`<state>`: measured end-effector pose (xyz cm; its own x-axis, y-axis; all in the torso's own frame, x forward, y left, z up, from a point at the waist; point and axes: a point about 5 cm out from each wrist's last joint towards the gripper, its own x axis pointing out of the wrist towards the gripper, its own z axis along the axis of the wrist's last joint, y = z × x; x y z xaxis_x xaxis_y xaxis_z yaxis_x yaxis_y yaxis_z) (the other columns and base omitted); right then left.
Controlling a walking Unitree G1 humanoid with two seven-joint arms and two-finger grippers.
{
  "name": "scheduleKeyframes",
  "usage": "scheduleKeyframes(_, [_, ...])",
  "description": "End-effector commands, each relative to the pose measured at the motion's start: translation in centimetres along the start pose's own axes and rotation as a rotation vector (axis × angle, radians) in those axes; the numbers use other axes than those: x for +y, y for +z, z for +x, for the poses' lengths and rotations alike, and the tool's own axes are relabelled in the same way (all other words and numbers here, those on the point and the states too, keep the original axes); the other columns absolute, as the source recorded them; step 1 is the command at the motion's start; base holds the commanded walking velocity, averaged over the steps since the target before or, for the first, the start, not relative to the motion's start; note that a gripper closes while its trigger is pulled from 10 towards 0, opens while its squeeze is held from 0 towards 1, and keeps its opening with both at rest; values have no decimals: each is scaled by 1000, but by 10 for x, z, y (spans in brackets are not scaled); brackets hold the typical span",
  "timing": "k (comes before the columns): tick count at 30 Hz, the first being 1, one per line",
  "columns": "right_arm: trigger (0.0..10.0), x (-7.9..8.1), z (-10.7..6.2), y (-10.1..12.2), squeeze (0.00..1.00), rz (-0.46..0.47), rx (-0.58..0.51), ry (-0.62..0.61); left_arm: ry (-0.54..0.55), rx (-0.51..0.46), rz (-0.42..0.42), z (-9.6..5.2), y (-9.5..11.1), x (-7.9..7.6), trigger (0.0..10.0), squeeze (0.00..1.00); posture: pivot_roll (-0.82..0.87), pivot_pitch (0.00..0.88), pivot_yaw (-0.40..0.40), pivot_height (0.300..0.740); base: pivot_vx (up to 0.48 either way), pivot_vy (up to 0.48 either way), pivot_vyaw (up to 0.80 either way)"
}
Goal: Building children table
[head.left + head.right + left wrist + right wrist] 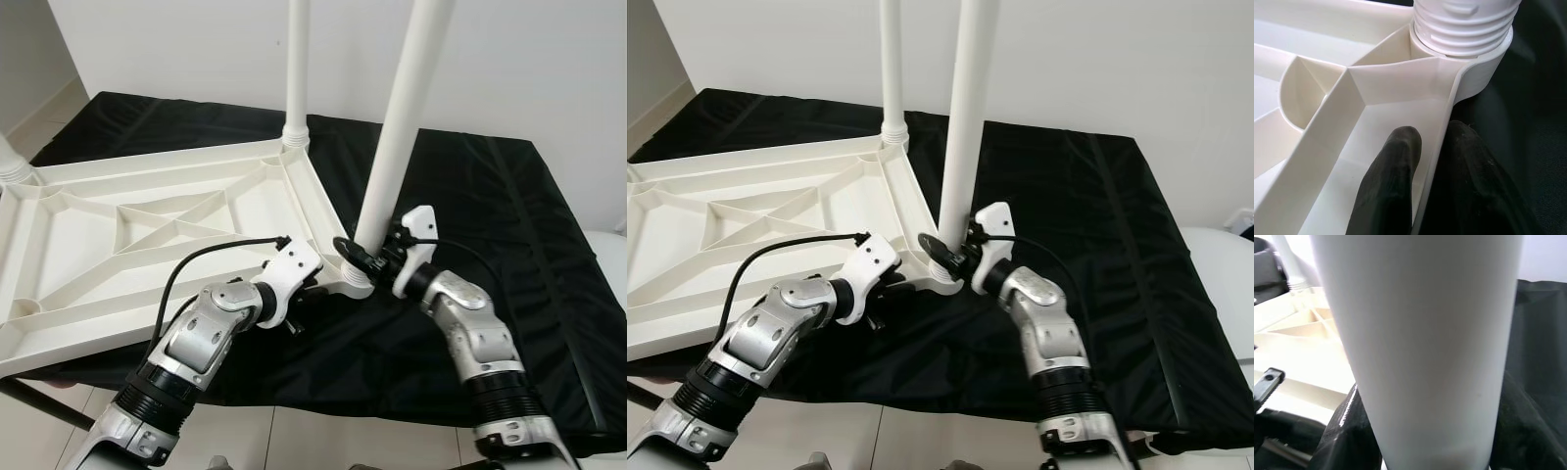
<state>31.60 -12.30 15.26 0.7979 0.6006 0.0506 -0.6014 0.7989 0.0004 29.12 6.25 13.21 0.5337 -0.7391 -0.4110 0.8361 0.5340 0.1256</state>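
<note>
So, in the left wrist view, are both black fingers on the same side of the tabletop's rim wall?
No, one of the left gripper's fingers lies inside the white tabletop's rim and the other outside, over the black cloth.

White tabletop (147,235) and white legs (402,127) on black cloth (509,225).

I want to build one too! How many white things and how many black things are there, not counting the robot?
White table legs: 3
White tabletop: 1
Black cloth: 1
Total: 5
</note>
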Motion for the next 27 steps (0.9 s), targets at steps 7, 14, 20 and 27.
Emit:
scheduleKeyframes(7, [0,8,8,-12,0,74,45,-231,-56,-17,10,4,3,-11,10000,0,21,0,-35,740,0,0,0])
scheduleKeyframes(14, [0,21,15,-18,0,93,49,-357,-51,-18,7,3,3,-10,10000,0,27,0,-33,740,0,0,0])
scheduleKeyframes(20, [0,27,17,-21,0,85,50,-422,-49,-16,6,3,2,-10,10000,0,28,4,-34,740,0,0,0])
scheduleKeyframes(27, [0,49,20,-28,0,114,76,-472,-48,-15,3,2,2,-11,10000,0,25,13,-33,740,0,0,0])
